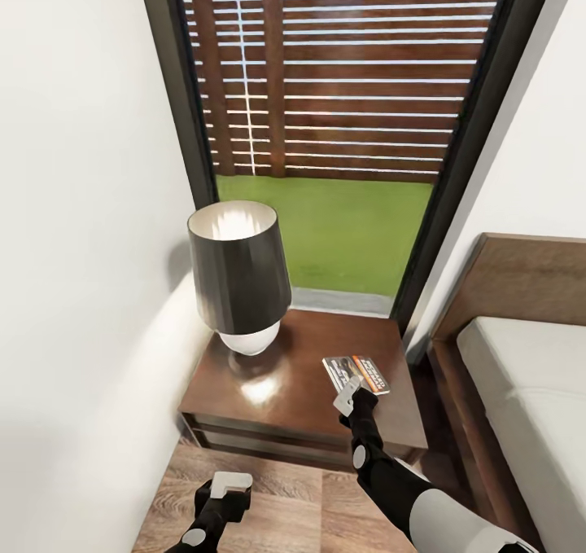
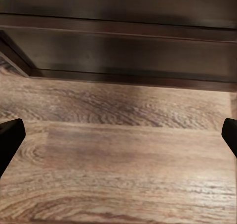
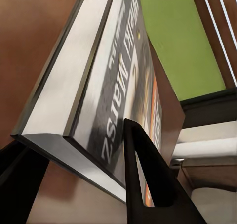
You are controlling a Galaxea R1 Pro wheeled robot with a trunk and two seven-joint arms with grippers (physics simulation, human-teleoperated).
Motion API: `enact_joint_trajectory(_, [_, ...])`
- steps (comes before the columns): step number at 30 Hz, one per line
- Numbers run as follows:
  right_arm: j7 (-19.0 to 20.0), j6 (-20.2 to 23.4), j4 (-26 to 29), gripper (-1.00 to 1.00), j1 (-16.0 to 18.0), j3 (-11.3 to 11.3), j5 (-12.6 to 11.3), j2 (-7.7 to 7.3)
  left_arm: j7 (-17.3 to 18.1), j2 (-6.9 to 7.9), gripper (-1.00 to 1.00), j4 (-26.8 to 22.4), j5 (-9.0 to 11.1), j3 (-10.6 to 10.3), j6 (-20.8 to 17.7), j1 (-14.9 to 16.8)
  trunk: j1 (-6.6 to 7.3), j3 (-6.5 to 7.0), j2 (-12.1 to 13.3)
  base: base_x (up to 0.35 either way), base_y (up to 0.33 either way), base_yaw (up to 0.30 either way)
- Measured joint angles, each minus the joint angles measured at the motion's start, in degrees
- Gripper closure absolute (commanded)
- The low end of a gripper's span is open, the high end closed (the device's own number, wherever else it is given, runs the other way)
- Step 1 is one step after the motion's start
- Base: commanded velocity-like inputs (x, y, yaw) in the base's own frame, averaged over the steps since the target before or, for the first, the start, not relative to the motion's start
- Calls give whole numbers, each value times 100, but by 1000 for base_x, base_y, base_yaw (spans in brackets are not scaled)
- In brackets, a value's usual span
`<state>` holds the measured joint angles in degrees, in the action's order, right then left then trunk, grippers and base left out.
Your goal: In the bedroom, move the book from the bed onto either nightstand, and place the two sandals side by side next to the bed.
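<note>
One risk stands out — the right tool, clamped on the book over the nightstand, could drop it off the bed-side edge — left tool hangs spread, empty.

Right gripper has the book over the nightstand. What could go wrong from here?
1. The right gripper pinches the book near one corner, as the right wrist view shows; it may pivot or slip on release.
2. The book hangs over the nightstand towards its bed-side edge; dropped tilted, it might slide off into the gap beside the bed.
3. The lamp stands on the same top; a leftward sweep might knock it.
</note>
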<state>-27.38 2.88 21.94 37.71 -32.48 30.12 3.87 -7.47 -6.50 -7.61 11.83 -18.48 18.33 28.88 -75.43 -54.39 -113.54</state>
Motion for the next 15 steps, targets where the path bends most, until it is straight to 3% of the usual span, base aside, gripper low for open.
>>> enact_joint_trajectory(6, [0, -1, 0, 100, 1, 0, -1, 0, 1, 0, -100, 0, 1, 0, 1, 0, 0, 0, 0, 9, 0, 0])
enact_joint_trajectory(15, [1, -2, -1, 100, -3, 1, -7, 0, 0, 0, -100, 0, -1, 0, 1, 0, -198, -161, -359, 1, 0, 0])
